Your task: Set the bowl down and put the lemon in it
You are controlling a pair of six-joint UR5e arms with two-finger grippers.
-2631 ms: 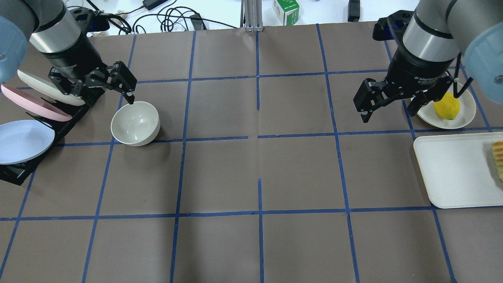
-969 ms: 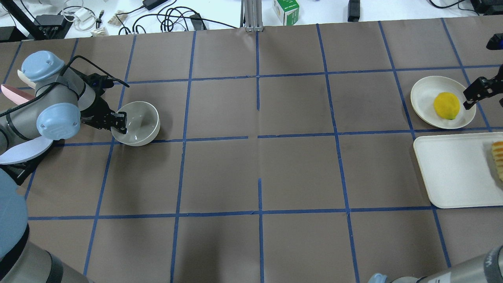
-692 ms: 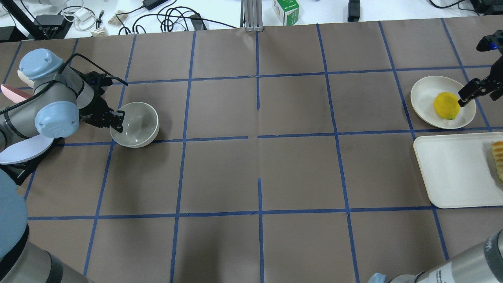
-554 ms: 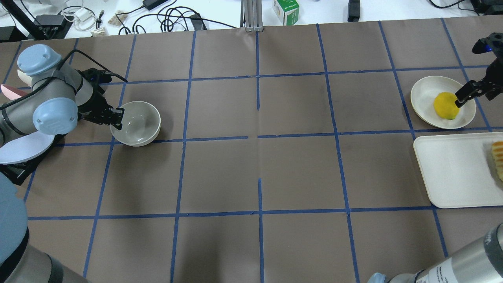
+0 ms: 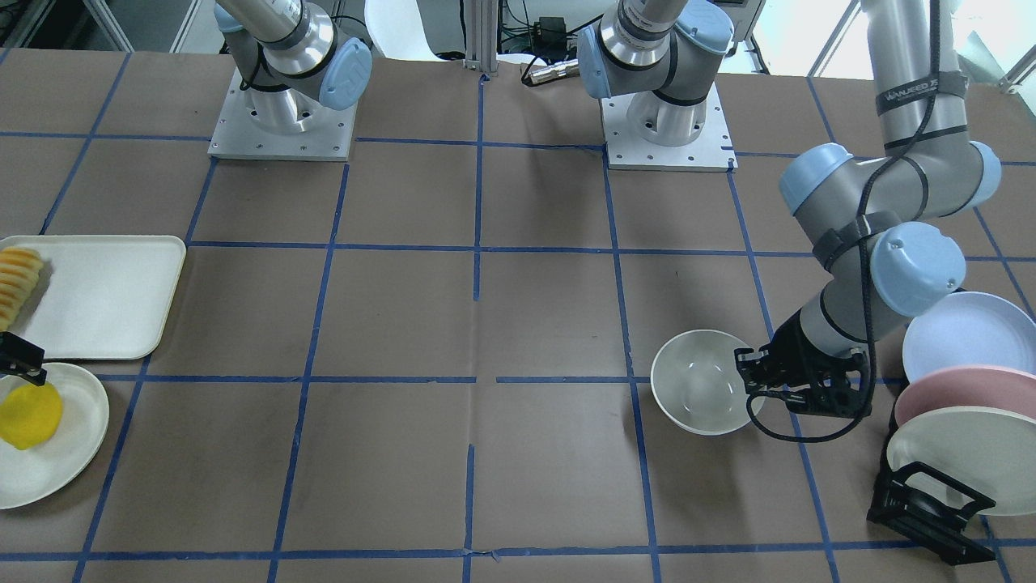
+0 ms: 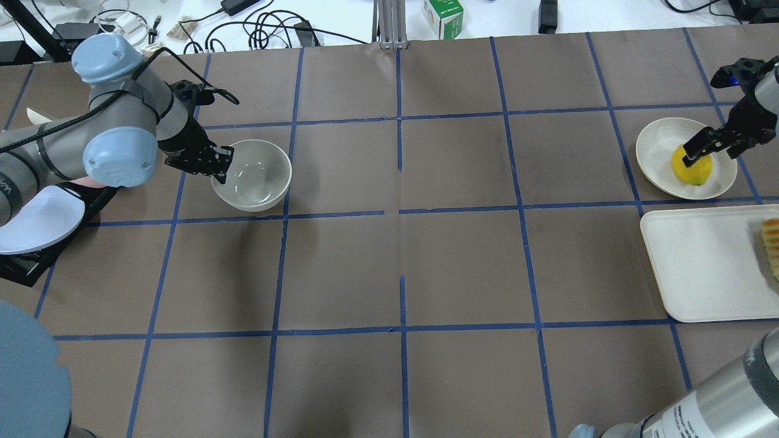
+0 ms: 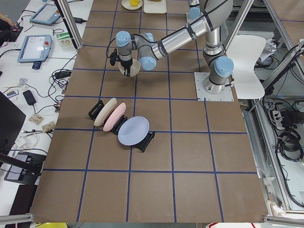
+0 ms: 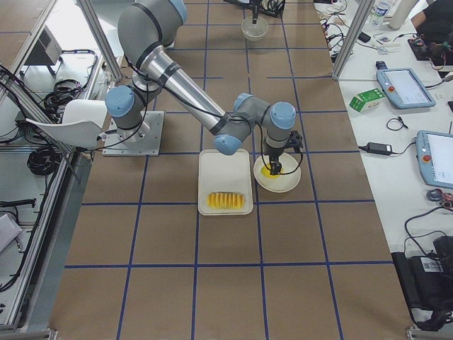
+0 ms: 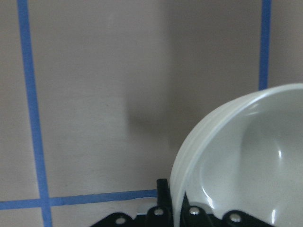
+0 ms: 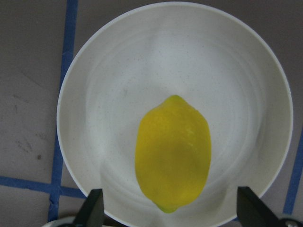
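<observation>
The off-white bowl hangs from my left gripper, which is shut on its left rim. It seems to be held just above the table. It also shows in the front view and the left wrist view. The yellow lemon lies on a small white plate at the far right. My right gripper is open right over the lemon. In the right wrist view, one fingertip stands on each side of the lemon.
A black rack with white, pink and pale blue plates stands at the table's left end, behind my left arm. A white tray with a ridged bread roll lies beside the lemon's plate.
My left gripper closed on the bowl's rim and carried it to the right, away from the rack. My right gripper swung in from the right edge to over the lemon.
</observation>
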